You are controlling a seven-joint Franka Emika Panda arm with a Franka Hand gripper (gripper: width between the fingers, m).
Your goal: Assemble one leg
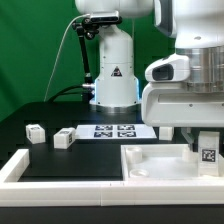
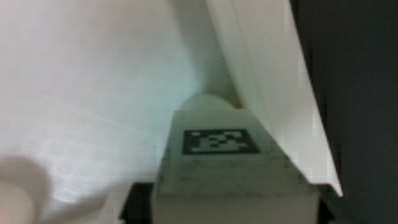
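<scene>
My gripper is shut on a leg, a small white block with a black-and-white tag facing the camera. It holds the leg upright at the near right corner of the large white tray-like piece. In the wrist view the leg fills the space between the jaws of the gripper, its tag up. Its far end sits in the corner where the tray's floor meets the tray's rim. I cannot tell whether the leg touches the tray.
Two more small white legs lie on the black table at the exterior view's left. The marker board lies behind the tray. A white wall borders the table's front left. The robot base stands at the back.
</scene>
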